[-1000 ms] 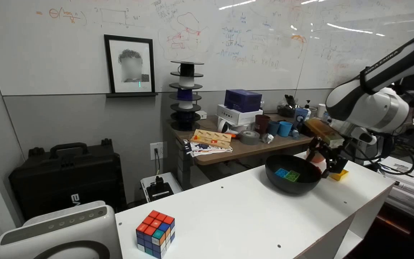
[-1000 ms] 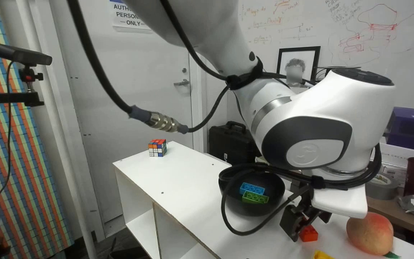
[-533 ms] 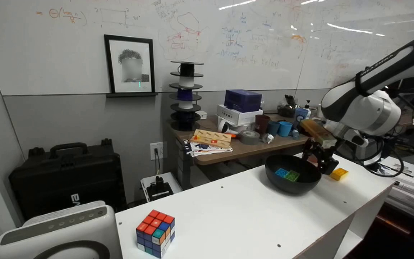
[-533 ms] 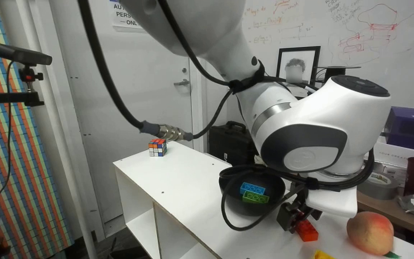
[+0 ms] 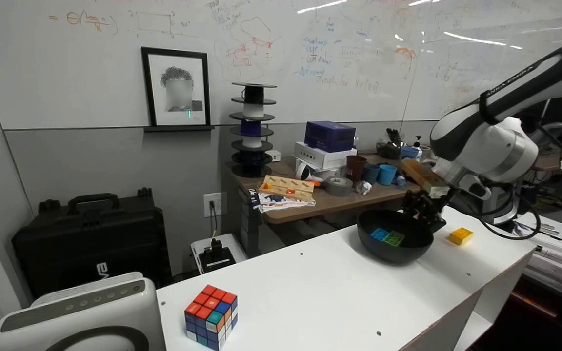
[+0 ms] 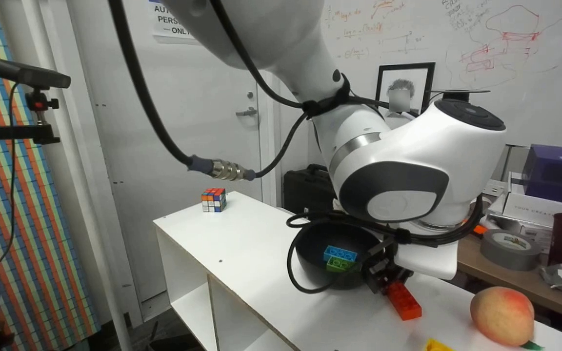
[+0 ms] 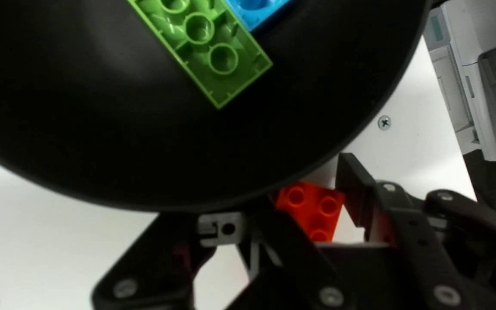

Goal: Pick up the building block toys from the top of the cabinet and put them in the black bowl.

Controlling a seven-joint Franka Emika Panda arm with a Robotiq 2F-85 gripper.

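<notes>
On the white cabinet top (image 5: pixel 310 302) stands the black bowl (image 5: pixel 393 254). Inside it lie a green block (image 7: pixel 230 73) and a blue block (image 6: pixel 340 253), side by side. Close against the bowl's outer side, my gripper (image 6: pixel 387 281) is low over the cabinet, its fingers closed around one end of a red block (image 6: pixel 405 302). In the wrist view the red block (image 7: pixel 310 206) shows between the fingers; the bowl's rim hides one fingertip, while the other finger's pad (image 7: pixel 353 185) touches the block. A yellow block (image 5: pixel 460 236) lies apart on the cabinet.
A puzzle cube (image 5: pixel 211 317) sits at the cabinet's far end. A peach-like fruit (image 6: pixel 502 316) lies beyond the red block. My arm's cable (image 6: pixel 291 273) loops in front of the bowl. A cluttered brown desk (image 5: pixel 286 214) stands behind.
The gripper has closed on the red block and shifted toward the bowl, taking the block a little along. The bowl has slid slightly away from the gripper.
</notes>
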